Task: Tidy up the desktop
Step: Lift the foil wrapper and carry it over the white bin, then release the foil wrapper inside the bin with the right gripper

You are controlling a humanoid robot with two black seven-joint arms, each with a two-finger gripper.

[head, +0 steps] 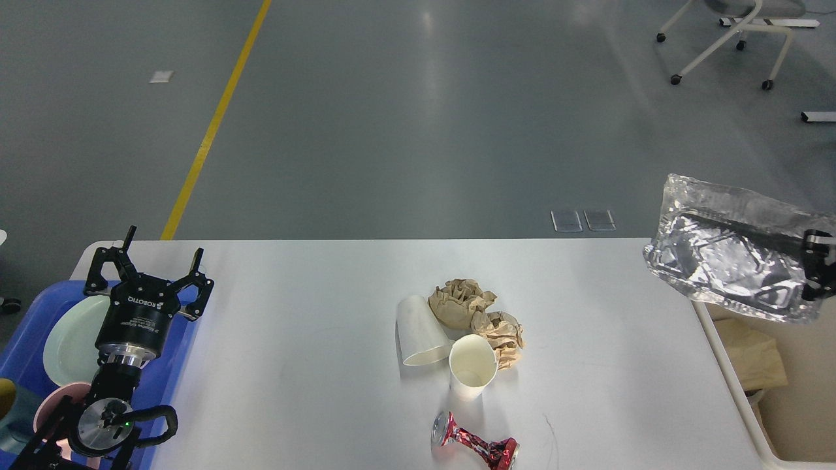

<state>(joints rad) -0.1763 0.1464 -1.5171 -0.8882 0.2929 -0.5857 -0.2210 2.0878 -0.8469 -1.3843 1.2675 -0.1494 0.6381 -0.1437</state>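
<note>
The white desktop [313, 313] fills the lower part of the head view. Near its middle lie two crumpled brown paper balls [460, 301] [501, 331], a white paper cup on its side [418, 330], an upright white paper cup [471, 365] and a crushed red can [473, 445]. My right gripper [816, 271] at the right edge is shut on the rim of a crumpled foil tray [735, 258], held in the air over the cream bin. My left gripper [149, 264] stands open above the blue tray, holding nothing.
A blue tray [29, 339] at the left holds a pale green plate [72, 339] and a pink cup [55, 405]. A cream-white bin [731, 385] at the right holds brown paper [748, 356]. A wheeled chair [725, 39] stands far back right.
</note>
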